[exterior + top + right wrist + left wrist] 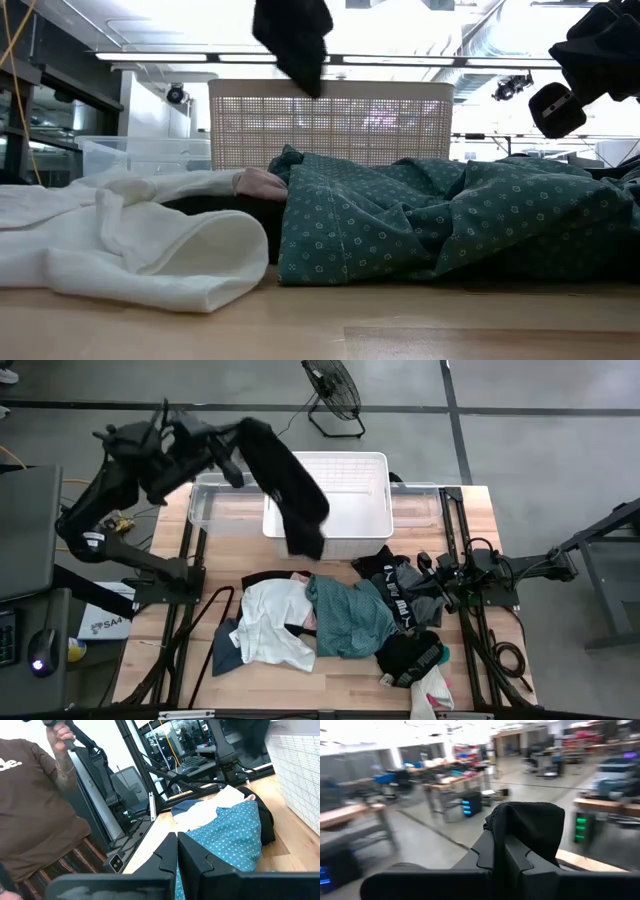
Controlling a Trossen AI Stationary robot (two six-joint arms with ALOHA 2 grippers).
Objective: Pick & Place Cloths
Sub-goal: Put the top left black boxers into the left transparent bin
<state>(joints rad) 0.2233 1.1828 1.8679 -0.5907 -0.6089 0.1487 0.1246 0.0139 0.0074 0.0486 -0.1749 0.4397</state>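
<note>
**Black cloth hanging over the basket, drop not yet made**

I'm holding a black cloth (290,485) up in my left gripper (243,432), fingers clamped tight on its top edge. It's dangling over the near-left rim of the white basket (350,468), with the lower end draping past the rim on the pile side. In the low view it's hanging in front of the lattice wall, high off the table.

My right gripper (432,568) is sitting low, off the basket's near-right corner, at the edge of the pile, fingers pressed together with nothing between them. It's waiting.

The other cloths are lying on the table in front of the basket: white cloth (272,622) toward the near left, teal cloth (345,615) beside it and overlapping, a pink bit (262,182) poking out between them, more dark ones nearer my right gripper.

Risks, as I'm judging it:
- Letting go here, the cloth is probably catching on the rim and sliding back onto the pile, since much of it is hanging outside the basket wall.
- It's long and floppy, so swinging it across could make it drag on the rim or tip the light basket.
- A person (35,805) is standing close beyond the table edge in my right wrist view; any wide sweep that way is a hazard.
- A clear bin (225,505) is sitting left of the basket; overshooting could be landing the cloth there.
</note>
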